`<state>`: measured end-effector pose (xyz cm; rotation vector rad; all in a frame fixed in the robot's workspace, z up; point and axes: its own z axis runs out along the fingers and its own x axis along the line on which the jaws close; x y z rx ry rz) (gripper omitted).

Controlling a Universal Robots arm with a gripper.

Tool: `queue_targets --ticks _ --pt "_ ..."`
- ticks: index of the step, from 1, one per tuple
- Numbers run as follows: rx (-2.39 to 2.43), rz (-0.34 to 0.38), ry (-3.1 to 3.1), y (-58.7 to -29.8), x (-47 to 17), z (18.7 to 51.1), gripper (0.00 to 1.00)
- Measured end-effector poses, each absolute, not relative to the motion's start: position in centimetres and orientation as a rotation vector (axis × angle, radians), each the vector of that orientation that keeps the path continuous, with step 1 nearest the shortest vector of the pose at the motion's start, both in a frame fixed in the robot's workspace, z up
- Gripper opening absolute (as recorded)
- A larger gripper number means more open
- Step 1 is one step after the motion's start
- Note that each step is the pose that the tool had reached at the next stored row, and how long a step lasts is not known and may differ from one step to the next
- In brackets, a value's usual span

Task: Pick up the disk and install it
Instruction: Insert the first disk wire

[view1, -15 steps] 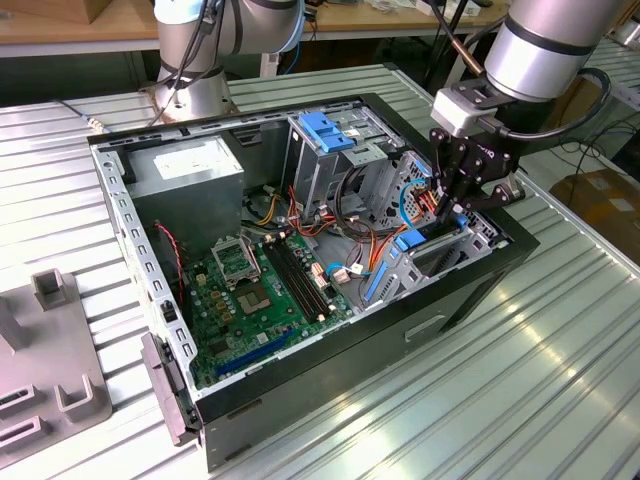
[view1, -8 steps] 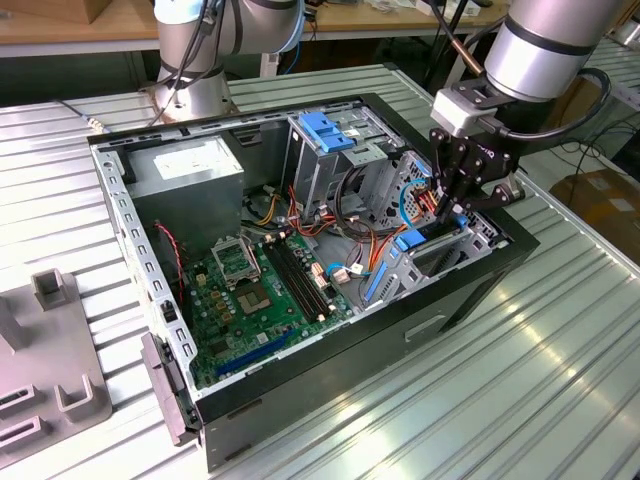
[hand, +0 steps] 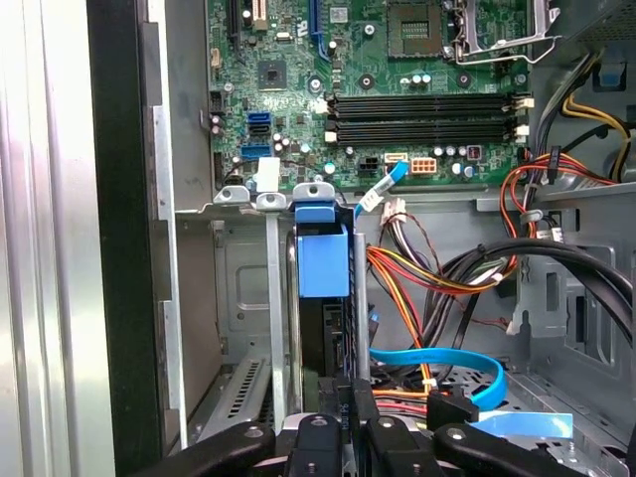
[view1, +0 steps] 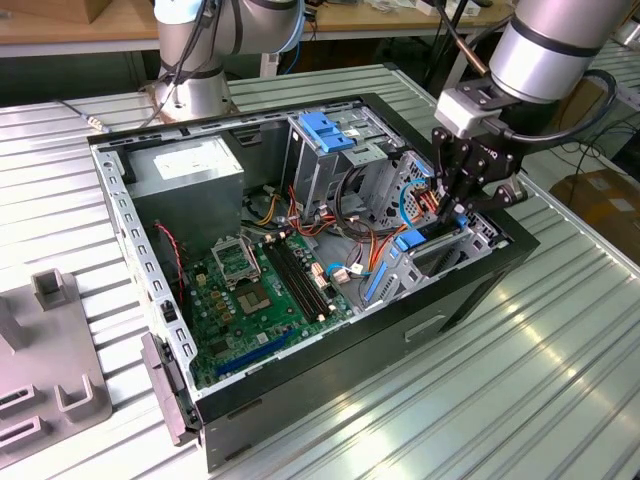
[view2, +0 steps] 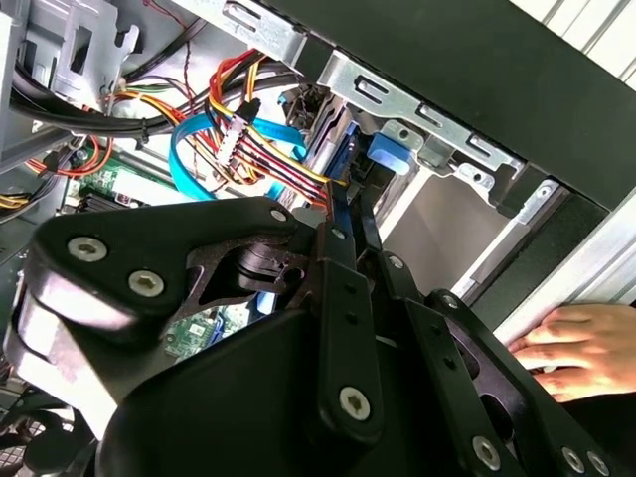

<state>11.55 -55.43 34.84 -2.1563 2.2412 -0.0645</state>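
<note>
The disk (hand: 323, 260) stands on edge in the drive bay at the open computer case's (view1: 480, 290) corner on the exterior view's right. Its light-blue carrier rail (view2: 343, 149) faces the motherboard, and its dark body runs back toward the wrist. My gripper (view1: 452, 210) reaches down into that bay from above. Its two black fingers (hand: 344, 407) sit close together on the disk's near edge, shut on it. In the second wrist view the gripper (view2: 350, 199) pinches that thin edge just behind the rail. The disk's blue end (view1: 410, 240) pokes out below the fingers.
Orange, red and blue cables (hand: 437, 283) crowd the bay beside the disk. A tall metal cage with a blue latch (view1: 325, 130) stands behind, next to the motherboard (view1: 255, 290). A person's hand (view2: 576, 343) rests on the table beside the case. A grey fixture (view1: 50, 350) lies at the exterior view's left.
</note>
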Motion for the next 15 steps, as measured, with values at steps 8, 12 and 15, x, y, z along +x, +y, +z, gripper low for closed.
queue_targets --ticks 8,12,15 --pt "-2.155 -0.062 2.24 -55.43 11.54 34.75 0.16" --pt "-2.156 -0.063 2.241 -55.43 11.54 34.83 0.16" --pt "-2.156 -0.063 2.24 -55.4 11.54 34.83 0.16"
